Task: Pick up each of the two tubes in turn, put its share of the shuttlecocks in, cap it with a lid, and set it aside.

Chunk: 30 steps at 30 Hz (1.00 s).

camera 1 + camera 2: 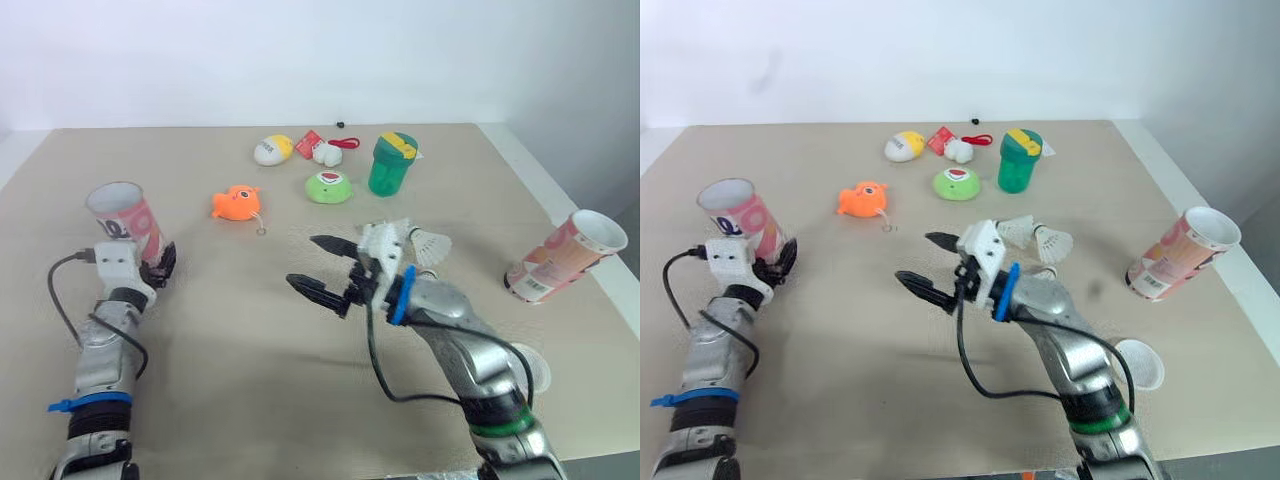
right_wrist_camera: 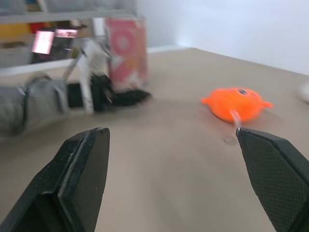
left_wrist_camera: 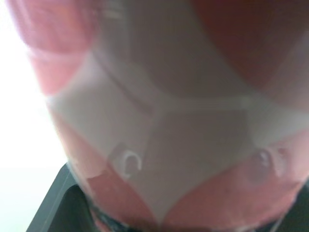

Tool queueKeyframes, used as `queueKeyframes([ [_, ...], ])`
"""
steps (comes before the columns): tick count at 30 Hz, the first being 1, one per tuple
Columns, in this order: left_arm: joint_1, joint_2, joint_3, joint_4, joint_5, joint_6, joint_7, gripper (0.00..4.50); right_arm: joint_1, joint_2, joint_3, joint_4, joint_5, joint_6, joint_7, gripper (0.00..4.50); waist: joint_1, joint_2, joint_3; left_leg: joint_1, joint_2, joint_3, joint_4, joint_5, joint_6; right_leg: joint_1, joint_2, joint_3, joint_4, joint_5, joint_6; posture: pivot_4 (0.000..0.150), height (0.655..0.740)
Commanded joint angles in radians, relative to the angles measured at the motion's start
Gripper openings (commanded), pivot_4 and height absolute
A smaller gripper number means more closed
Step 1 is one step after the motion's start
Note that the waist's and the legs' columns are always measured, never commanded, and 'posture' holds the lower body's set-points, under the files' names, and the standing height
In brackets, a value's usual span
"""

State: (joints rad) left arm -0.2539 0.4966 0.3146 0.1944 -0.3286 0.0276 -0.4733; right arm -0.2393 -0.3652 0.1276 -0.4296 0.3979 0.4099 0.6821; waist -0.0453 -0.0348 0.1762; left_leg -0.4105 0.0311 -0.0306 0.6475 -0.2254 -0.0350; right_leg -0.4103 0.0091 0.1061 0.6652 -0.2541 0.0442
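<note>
The left jaws clamp a pink tube (image 1: 125,222) near the desk's (image 1: 250,360) left edge, the right jaws gape wide over open desk, and a second tube (image 1: 565,255) stands upright by the right edge.

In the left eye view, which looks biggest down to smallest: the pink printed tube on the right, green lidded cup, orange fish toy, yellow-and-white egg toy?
1. pink printed tube
2. green lidded cup
3. orange fish toy and yellow-and-white egg toy: nearly alike; the fish sits nearer.
</note>
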Motion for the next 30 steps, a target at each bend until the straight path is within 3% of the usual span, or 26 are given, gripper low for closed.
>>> queueKeyframes([
  [1,-0.007,0.166,-0.01,-0.192,-0.123,0.081,-0.273,3.01,0.088,-0.033,-0.086,-0.177,0.025,0.034,-0.069,4.5,0.0,0.0,0.0,0.0,0.0,0.0,-0.001,0.0,0.0,0.0,-0.001,0.0,0.0,-0.001,0.0,0.15,0.74],
  [6,-0.022,0.39,-0.094,-0.223,-0.133,0.152,-0.568,3.01,0.239,-0.083,-0.169,-0.295,0.048,0.111,-0.134,4.5,-0.002,0.001,0.0,0.005,-0.002,0.004,-0.006,0.001,-0.002,0.001,-0.004,0.001,-0.001,-0.005,0.001,0.15,0.74],
  [13,-0.074,0.587,-0.337,-0.141,0.08,0.075,-0.849,3.01,0.391,-0.087,-0.167,-0.299,-0.025,0.1,-0.215,4.5,-0.003,0.001,0.001,0.005,-0.001,0.004,-0.011,0.001,-0.002,-0.002,-0.002,0.001,0.0,-0.008,-0.002,0.15,0.74],
  [19,-0.166,0.579,-0.438,-0.109,0.165,0.065,-0.912,3.01,0.455,-0.047,-0.175,-0.276,-0.076,0.08,-0.292,4.5,-0.003,0.001,0.001,0.002,0.0,0.003,-0.011,0.001,-0.002,-0.005,-0.001,0.001,0.0,-0.008,-0.003,0.15,0.74],
  [30,-0.232,0.505,-0.441,-0.087,0.153,0.071,-0.933,3.01,0.442,0.023,-0.272,-0.153,-0.102,0.066,-0.39,4.5,-0.003,0.001,0.001,0.002,-0.001,0.003,-0.01,0.001,-0.002,-0.004,-0.001,0.001,0.001,-0.008,-0.002,0.15,0.74],
])
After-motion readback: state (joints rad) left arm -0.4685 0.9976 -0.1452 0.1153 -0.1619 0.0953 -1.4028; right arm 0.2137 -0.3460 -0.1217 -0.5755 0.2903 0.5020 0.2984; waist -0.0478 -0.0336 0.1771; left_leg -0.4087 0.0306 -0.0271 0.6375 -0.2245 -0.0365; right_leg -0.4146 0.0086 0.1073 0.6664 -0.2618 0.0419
